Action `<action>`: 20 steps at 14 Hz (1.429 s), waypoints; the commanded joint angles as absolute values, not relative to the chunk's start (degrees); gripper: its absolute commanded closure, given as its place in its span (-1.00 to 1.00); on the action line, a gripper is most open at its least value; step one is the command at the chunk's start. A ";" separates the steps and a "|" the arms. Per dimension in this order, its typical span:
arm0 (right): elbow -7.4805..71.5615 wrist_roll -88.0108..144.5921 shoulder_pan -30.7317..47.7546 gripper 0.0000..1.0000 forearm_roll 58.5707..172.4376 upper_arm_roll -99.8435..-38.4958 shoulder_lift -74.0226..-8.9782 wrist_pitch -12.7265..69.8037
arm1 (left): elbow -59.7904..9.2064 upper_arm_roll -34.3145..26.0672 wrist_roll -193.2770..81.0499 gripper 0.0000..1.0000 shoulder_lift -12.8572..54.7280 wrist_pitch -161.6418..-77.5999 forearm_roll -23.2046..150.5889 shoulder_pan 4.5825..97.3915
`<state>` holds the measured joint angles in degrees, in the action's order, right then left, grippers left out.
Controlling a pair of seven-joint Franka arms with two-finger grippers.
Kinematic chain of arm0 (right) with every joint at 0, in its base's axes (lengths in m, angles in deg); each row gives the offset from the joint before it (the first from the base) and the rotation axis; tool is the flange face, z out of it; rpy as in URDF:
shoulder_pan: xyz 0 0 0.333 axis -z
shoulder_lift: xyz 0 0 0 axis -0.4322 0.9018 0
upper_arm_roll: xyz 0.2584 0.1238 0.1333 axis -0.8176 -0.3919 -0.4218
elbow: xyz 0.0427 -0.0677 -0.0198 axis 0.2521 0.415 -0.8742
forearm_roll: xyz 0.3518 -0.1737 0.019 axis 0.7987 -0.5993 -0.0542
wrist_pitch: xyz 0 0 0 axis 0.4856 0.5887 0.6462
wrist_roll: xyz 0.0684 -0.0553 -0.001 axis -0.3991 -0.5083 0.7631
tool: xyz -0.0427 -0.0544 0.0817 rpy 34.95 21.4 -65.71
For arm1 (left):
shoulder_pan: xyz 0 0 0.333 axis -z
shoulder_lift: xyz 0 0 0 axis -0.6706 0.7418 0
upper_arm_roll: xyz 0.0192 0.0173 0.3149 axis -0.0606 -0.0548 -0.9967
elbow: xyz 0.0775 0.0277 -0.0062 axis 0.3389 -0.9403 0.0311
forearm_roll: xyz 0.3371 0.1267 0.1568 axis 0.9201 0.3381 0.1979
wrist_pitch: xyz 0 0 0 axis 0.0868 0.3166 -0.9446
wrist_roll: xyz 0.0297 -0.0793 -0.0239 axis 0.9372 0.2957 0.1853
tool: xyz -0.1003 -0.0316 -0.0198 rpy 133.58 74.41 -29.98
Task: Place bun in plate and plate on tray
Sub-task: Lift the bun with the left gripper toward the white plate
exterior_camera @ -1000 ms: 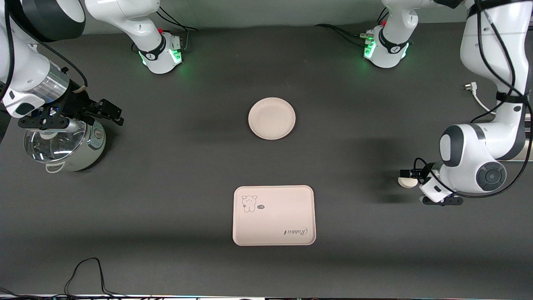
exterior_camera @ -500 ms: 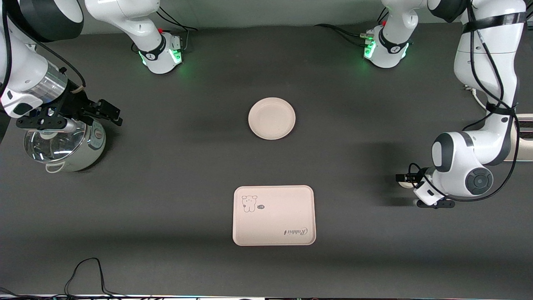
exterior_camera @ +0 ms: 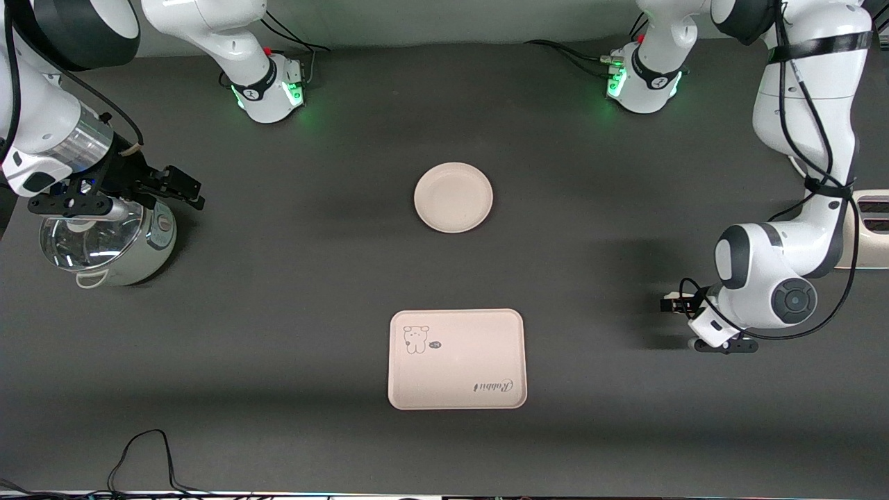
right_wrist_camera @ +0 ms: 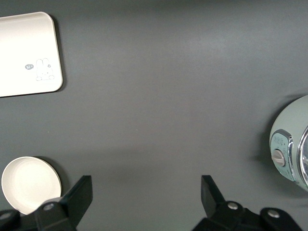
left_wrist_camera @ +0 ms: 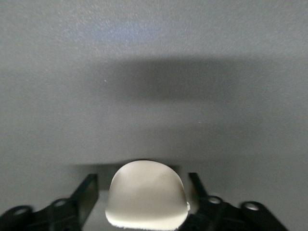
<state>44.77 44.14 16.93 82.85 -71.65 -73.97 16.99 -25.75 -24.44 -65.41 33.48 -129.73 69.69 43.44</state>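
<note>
The bun [left_wrist_camera: 144, 199], an off-white rounded lump, lies on the dark table at the left arm's end. My left gripper [left_wrist_camera: 141, 182] is down around it, open, one finger on each side, with a gap showing at one side. In the front view the left gripper [exterior_camera: 674, 304] covers the bun. The round cream plate [exterior_camera: 453, 197] sits mid-table. The rabbit tray [exterior_camera: 456, 359] lies nearer the camera than the plate. My right gripper [exterior_camera: 186, 189] waits open and empty beside a pot; its wrist view shows its open gripper [right_wrist_camera: 146, 197], the plate [right_wrist_camera: 31, 184] and the tray [right_wrist_camera: 29, 53].
A steel and pale green cooking pot [exterior_camera: 104, 243] with a glass lid stands at the right arm's end, also in the right wrist view [right_wrist_camera: 291, 149]. A cream appliance [exterior_camera: 871, 232] sits at the table edge by the left arm. A cable [exterior_camera: 142, 458] lies at the near edge.
My left arm has moved a little toward the table's middle and come down over the bun, which showed beside the gripper in the front view before and is now covered. The right arm has barely moved.
</note>
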 commanded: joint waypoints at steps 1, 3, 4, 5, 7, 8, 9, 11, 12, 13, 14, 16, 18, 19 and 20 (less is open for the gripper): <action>44.90 44.31 16.47 -1.00 84.28 -71.37 -73.93 18.47 | -25.86 -24.65 -66.52 -0.03 33.11 -129.29 68.90 43.52; 45.08 44.22 16.47 -1.00 84.37 -71.37 -73.75 19.27 | -25.69 -24.56 -66.52 -0.03 32.06 -125.88 68.90 43.52; 45.08 44.31 16.47 -1.00 84.37 -71.45 -73.75 19.27 | -25.51 -24.56 -66.26 -0.03 30.75 -123.77 68.90 43.61; 45.08 44.31 16.38 -1.00 84.28 -71.45 -73.84 19.18 | -25.34 -24.56 -65.99 -0.03 28.82 -120.53 68.90 43.95; 45.08 44.22 16.21 -1.00 84.37 -71.45 -74.10 18.65 | -23.94 -24.47 -65.64 -0.05 25.13 -112.98 68.64 44.57; 45.25 44.22 16.21 -1.00 84.37 -71.37 -74.28 18.56 | -22.80 -24.47 -65.55 -0.05 23.37 -109.37 68.64 44.66; 45.25 44.22 16.21 -1.00 84.37 -71.45 -74.28 18.21 | -21.39 -24.47 -65.64 -0.06 21.70 -105.42 68.82 44.66; 45.17 44.31 16.21 -1.00 84.37 -71.45 -74.19 18.12 | -18.49 -24.56 -65.29 -0.06 18.53 -97.25 68.90 44.57; 45.25 44.31 16.12 -1.00 84.37 -71.45 -74.19 18.04 | -17.70 -24.56 -65.46 -0.07 16.34 -93.64 68.90 44.49; 45.25 44.22 16.20 -1.00 84.28 -71.45 -74.19 17.77 | -17.78 -24.56 -65.46 -0.08 13.71 -90.90 68.99 44.49; 45.25 44.22 16.21 -1.00 84.37 -71.45 -74.19 17.42 | -17.95 -24.47 -65.20 -0.08 11.42 -88.44 68.82 44.57; 45.17 44.22 16.12 -1.00 84.37 -71.54 -73.93 17.51 | -18.65 -24.47 -62.06 -0.07 7.46 -84.48 68.55 46.58; 45.34 44.13 15.85 -1.00 84.37 -71.45 -73.93 17.51 | -21.01 -23.34 -55.57 -0.08 3.24 -83.67 68.47 50.27; 45.52 44.22 15.85 -1.00 84.37 -71.37 -73.93 17.42 | -22.25 -22.81 -51.36 -0.08 1.66 -83.93 68.12 52.46; 45.61 44.22 15.85 -1.00 84.37 -71.37 -74.19 17.25 | -22.43 -21.84 -47.31 -0.08 1.03 -83.93 66.55 54.75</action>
